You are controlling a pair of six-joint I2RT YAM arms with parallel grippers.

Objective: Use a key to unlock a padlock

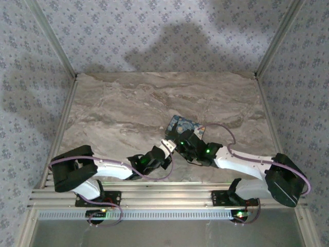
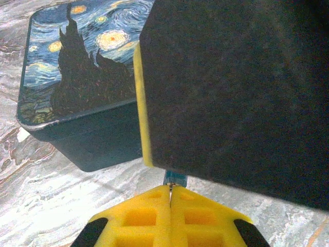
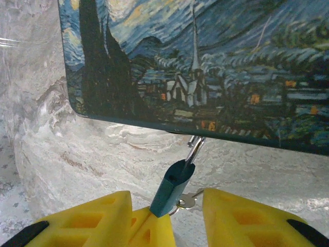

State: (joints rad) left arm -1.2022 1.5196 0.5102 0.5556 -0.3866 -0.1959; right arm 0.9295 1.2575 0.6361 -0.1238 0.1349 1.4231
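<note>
Teal padlock [image 3: 172, 188], hanging tilted, silver key [image 3: 189, 199] at its base

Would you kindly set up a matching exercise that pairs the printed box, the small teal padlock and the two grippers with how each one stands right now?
Things:
1. printed box
2. teal padlock
3. left gripper
4. right gripper

States:
A. fingers apart, either side of the padlock
B. resting on the marble table
C. fingers pressed shut
D. hooked to the box's edge by a silvery shackle

Pairs: 1-B, 2-D, 3-C, 4-A.
</note>
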